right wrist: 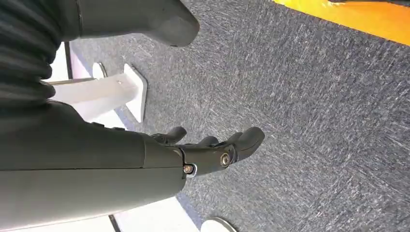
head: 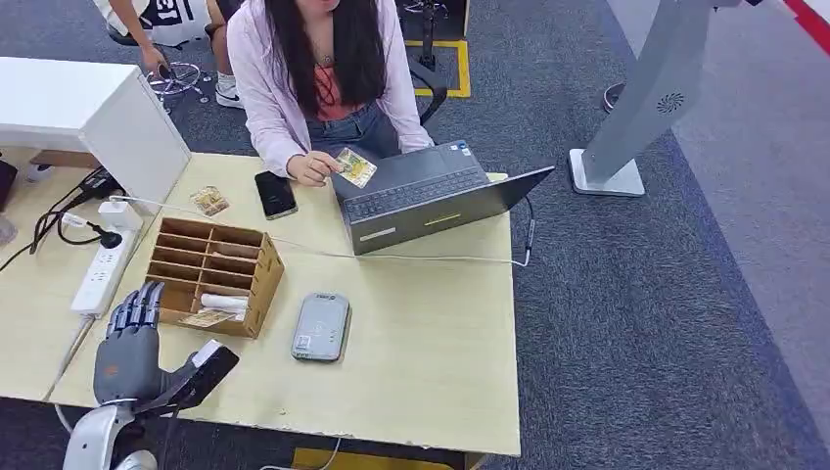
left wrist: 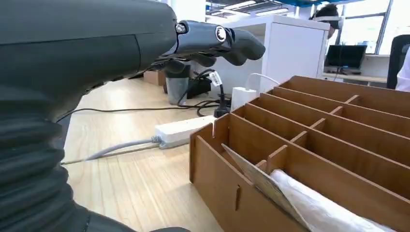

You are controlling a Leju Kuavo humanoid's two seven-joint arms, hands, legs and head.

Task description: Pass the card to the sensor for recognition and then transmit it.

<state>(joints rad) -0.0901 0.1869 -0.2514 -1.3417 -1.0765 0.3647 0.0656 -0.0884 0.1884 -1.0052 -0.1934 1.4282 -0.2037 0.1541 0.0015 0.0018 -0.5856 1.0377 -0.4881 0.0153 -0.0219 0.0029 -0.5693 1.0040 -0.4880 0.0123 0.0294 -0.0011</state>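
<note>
A card (head: 355, 166) is held in the hand (head: 311, 168) of a person seated at the far edge of the table (head: 431, 333), just beside an open laptop (head: 431, 196), while the grey sensor (head: 321, 327) lies nearer the front edge, next to a wooden compartment box (head: 210, 274). The robot's left hand (head: 132, 338) hovers empty, fingers extended, above the table's front left corner by a white power strip (head: 103, 274); its right hand (right wrist: 212, 150) hangs over grey carpet, fingers loosely apart, holding nothing

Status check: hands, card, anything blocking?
Left hand open beside organizer, right hand open over carpet. Card in organizer's near slot. Path to sensor unobstructed.
</note>
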